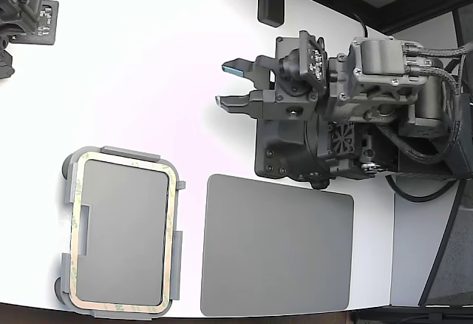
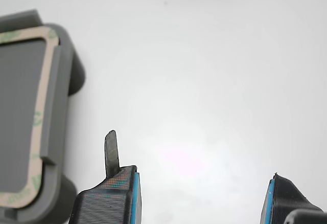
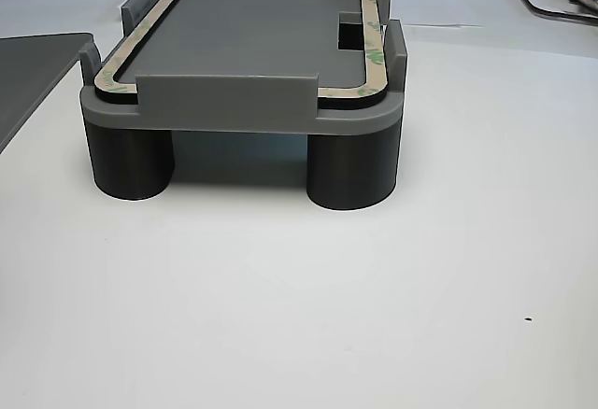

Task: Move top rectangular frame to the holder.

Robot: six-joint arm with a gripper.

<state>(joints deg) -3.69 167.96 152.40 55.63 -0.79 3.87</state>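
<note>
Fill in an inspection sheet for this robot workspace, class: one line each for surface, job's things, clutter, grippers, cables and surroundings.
Surface: white table, bare between the things.
Job's things: tan, green-mottled frame lies flat in the grey holder, inside its edge tabs; the holder stands on round feet.
Clutter: plain dark grey mat lies flat beside the holder, apart from it.
Grippers: gripper open, empty, away from the holder, over bare table.
Cables: braided black cables run along the arm at the exterior view's right.
Surroundings: dark fixtures at the table's far edge; a second dark device at the exterior view's upper left.
</note>
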